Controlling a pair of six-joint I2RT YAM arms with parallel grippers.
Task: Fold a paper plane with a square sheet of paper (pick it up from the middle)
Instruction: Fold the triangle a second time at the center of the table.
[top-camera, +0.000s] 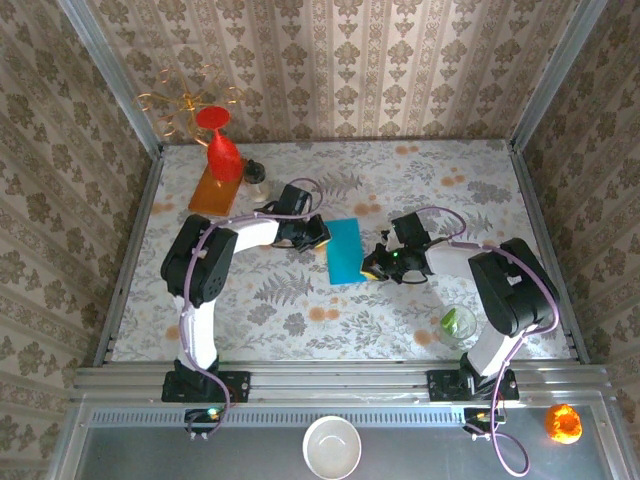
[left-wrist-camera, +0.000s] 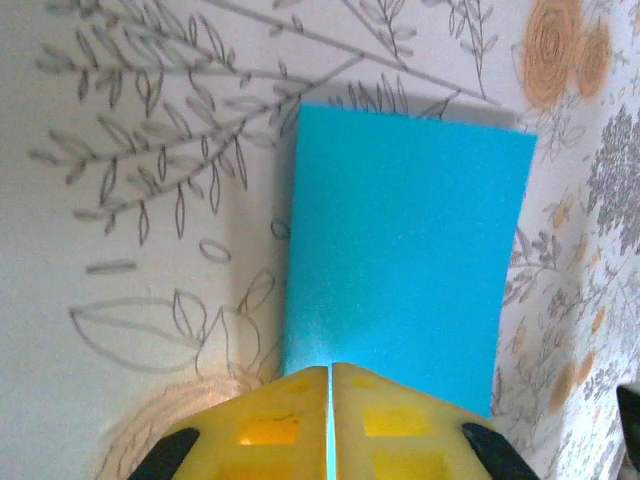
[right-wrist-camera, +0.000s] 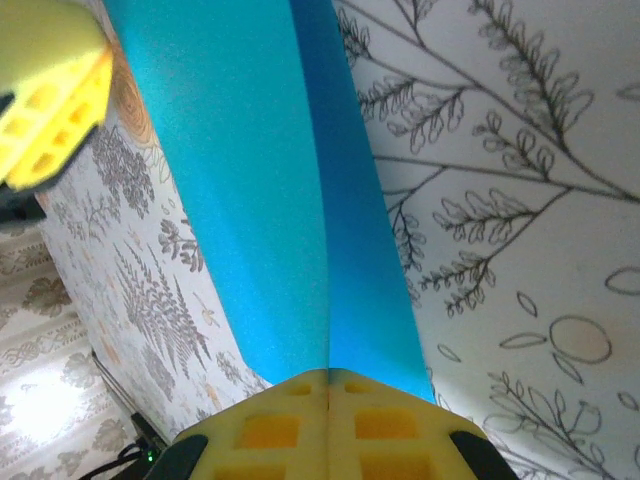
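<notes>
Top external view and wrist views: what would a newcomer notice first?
The bright teal-blue paper at the middle of the table, pinched on one edge by the right fingers while the left fingers close on the opposite edge. Next, the red vase on an orange board at the far left.

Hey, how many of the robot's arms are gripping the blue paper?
1. The left arm's fingers are still closing on the blue paper's left edge, and the right arm's fingers are shut on its right edge.

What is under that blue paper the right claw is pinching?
Floral table shows all around the sheet of paper, pinched by the right gripper. The patch directly beneath it is covered.
</notes>
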